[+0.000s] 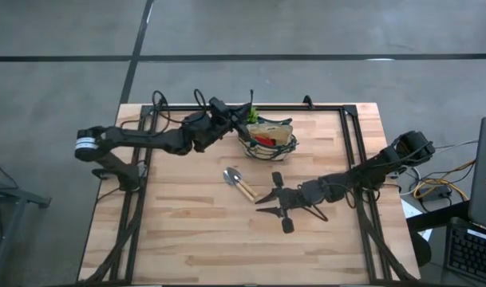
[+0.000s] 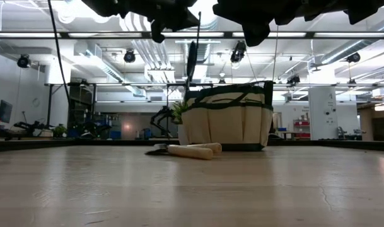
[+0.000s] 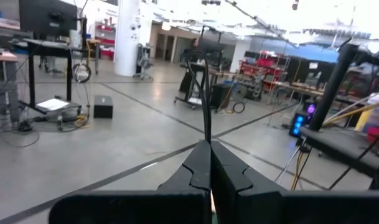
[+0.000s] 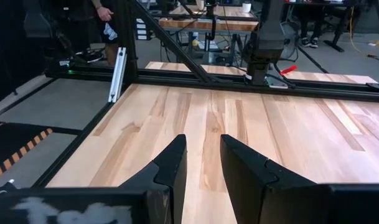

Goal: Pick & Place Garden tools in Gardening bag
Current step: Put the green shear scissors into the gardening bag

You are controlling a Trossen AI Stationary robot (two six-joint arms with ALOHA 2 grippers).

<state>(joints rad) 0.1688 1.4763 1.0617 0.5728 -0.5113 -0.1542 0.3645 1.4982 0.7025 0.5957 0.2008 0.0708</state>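
Wooden-handled trowel [image 1: 241, 184] lies on the table [image 1: 187, 239] near the bag [image 1: 276, 143]. Left hand [image 1: 241, 121] clenches a thin tool above it; a tilt could snag the rim. Right hand [image 1: 268, 199] hangs released.

The gardening bag [image 1: 268, 137] stands at the table's [image 1: 187, 239] far middle, with the left gripper [image 1: 244, 114] raised at its far-left rim, fingers closed on a thin dark tool [image 2: 192, 53], so that side is blocked. A trowel [image 1: 240, 183] lies on the wood just in front of the bag. The right gripper [image 1: 271, 204], fingers parted, sits right of the trowel. The near half of the table is bare wood
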